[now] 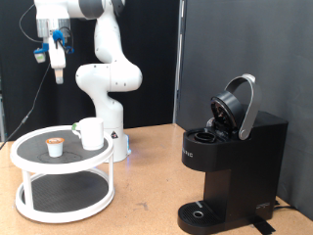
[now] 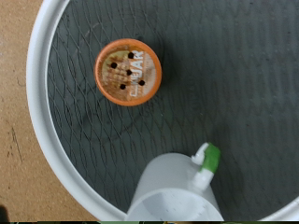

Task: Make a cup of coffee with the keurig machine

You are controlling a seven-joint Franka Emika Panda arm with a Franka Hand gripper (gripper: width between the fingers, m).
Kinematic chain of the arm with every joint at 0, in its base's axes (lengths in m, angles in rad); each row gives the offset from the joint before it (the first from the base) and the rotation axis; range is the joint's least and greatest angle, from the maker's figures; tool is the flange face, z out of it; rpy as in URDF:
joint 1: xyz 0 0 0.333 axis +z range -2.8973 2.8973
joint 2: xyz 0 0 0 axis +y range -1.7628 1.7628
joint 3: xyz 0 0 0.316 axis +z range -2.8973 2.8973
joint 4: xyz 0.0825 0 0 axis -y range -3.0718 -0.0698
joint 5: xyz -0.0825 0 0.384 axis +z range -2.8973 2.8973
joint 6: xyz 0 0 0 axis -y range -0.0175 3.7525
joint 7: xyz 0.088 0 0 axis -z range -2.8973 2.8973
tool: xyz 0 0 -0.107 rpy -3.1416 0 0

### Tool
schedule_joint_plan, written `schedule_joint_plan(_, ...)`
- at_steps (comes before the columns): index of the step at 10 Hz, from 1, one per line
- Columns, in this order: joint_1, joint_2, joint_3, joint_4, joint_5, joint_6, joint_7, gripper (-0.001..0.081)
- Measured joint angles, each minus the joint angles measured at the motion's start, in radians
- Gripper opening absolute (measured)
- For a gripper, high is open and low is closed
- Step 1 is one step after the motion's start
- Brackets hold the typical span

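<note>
The white cup (image 1: 90,132) stands on the top shelf of a round white wire stand (image 1: 29,157) at the exterior view's left. A small pod with a brown top (image 1: 56,147) sits beside it. The black keurig machine (image 1: 240,162) stands at the exterior view's right with its domed lid (image 1: 238,103) raised open. My gripper (image 1: 61,76) hangs high above the stand, well clear of everything, with nothing seen in it. The wrist view looks straight down on the pod (image 2: 128,72) and the cup (image 2: 177,191), which has a green-tipped piece (image 2: 207,157) at its side. No fingers show there.
The stand's white rim (image 2: 42,112) rings a dark mesh shelf, with a lower shelf (image 1: 64,191) beneath. The robot's white base (image 1: 108,88) rises behind the stand. A wooden tabletop (image 1: 147,186) lies between stand and machine. A black curtain is behind.
</note>
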Motion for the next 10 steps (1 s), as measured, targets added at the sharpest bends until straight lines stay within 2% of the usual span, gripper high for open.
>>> schedule_joint_plan(6,-0.004,0.187,-0.07,-0.1,-0.021,0.32,0.017,0.0735)
schedule_joint_plan(10,-0.004,0.283,-0.091,-0.146,-0.031,0.452,0.017,0.0735)
